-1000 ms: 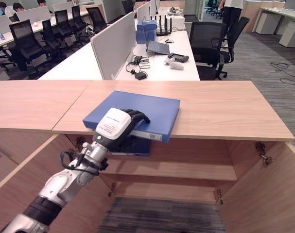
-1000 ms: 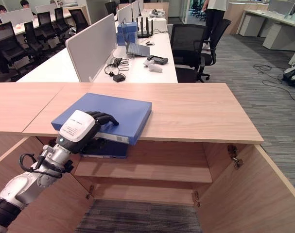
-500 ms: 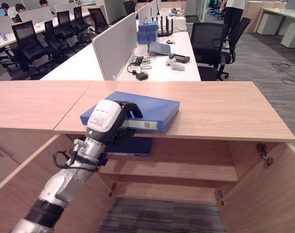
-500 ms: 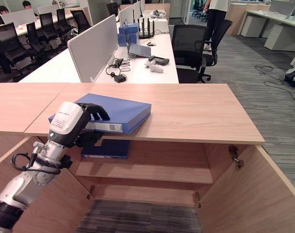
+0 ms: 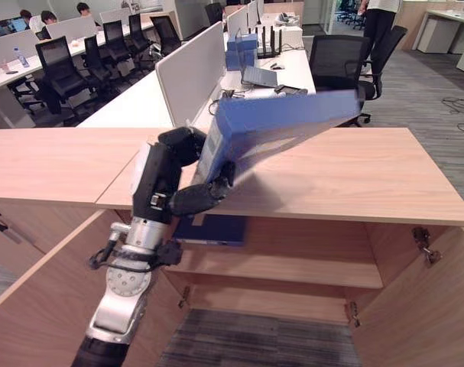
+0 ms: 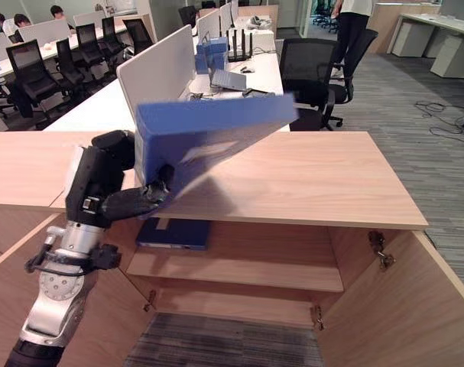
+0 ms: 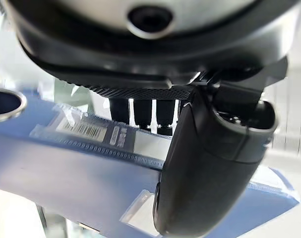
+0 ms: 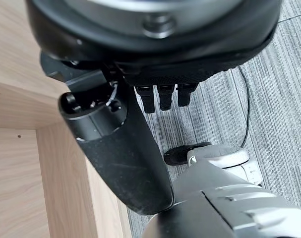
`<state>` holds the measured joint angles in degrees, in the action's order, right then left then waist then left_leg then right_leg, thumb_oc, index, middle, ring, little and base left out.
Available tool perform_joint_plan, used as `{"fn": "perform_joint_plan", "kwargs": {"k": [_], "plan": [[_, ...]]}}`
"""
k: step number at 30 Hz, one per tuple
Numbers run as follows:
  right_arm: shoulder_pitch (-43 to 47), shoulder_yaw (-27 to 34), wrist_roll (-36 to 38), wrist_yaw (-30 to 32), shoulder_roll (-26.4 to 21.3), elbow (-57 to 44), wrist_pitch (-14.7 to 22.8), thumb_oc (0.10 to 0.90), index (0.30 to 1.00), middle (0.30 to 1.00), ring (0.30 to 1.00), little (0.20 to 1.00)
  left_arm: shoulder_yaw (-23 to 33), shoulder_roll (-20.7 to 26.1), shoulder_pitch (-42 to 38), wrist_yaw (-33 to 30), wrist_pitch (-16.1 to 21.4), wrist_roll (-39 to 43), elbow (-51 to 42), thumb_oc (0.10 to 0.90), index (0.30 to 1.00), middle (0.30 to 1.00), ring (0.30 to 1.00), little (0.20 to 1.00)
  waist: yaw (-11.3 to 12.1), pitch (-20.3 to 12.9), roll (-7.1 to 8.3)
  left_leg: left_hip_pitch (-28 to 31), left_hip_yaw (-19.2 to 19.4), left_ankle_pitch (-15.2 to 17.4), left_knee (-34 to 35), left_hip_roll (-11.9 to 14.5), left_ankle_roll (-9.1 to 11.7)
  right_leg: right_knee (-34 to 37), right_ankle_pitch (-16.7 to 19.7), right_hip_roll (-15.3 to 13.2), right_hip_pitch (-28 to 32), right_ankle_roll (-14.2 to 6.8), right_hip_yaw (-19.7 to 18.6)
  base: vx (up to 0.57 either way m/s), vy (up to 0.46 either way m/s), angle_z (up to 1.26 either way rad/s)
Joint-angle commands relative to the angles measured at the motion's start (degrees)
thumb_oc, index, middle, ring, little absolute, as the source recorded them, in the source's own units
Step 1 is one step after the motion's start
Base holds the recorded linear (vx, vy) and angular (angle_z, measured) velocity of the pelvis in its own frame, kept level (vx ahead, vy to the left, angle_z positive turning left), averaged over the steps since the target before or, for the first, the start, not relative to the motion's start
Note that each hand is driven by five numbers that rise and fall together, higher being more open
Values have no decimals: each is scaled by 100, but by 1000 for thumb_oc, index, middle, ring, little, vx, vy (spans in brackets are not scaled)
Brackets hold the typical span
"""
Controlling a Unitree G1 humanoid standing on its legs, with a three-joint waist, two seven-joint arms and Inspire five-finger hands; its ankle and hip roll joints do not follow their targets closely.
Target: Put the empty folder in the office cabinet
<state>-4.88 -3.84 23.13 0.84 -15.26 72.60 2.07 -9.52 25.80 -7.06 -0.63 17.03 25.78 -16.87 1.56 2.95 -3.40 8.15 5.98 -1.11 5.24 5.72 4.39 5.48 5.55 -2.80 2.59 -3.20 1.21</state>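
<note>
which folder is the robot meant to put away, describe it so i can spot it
Look at the long wooden cabinet with its doors open. The folder is the blue one held tilted above the cabinet top, pinched at one end by the left hand. A second blue folder lies flat on the shelf inside instead.

The blue folder (image 5: pixel 277 126) is smeared by motion blur, so its edges and spine label cannot be made out, and it hides part of the white desk (image 5: pixel 140 103) behind it. The left robot hand (image 5: pixel 187 176) has its fingers partly covered by the folder's near end. A second blue folder (image 5: pixel 212 229) on the cabinet shelf (image 5: pixel 270 267) sits partly hidden under the cabinet top (image 5: pixel 354 180). The person (image 5: pixel 378 15) at the far end is cut off by the picture's top edge.
</note>
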Motion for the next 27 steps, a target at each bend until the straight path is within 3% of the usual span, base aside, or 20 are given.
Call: {"fn": "perform_joint_plan", "kwargs": {"k": [1,11,16,27], "plan": [[564,-221,-6,-48,-105,65,101,800,900,900,900,900,74,37,-905,150,188,790,-370,400,300,300,300,300,-101,171,261,151,46,182,-24,239,357,-48,-815,-416,692,-466,-5,0,0,0],[685,-372,-63,-66,-121,128,56,800,900,900,900,900,-506,-50,-1416,640,1,2341,-583,400,300,300,300,300,-176,151,199,210,98,205,-24,221,338,-48,-817,-433,727,-484,-21,0,1,-3],[727,-437,-105,-101,-157,187,-8,800,900,900,900,900,-961,355,-1601,1077,-373,3299,-645,400,300,300,300,300,-204,125,145,238,91,212,-24,198,318,-48,-833,-449,768,-505,-56,1,2,-1],[841,-616,-231,-129,-166,266,-8,800,900,900,900,900,-1233,1184,-2049,1486,-684,4076,-804,400,300,300,300,300,-159,138,130,266,84,269,-24,144,290,-68,-860,-483,795,-570,-30,-1,2,0]]}}
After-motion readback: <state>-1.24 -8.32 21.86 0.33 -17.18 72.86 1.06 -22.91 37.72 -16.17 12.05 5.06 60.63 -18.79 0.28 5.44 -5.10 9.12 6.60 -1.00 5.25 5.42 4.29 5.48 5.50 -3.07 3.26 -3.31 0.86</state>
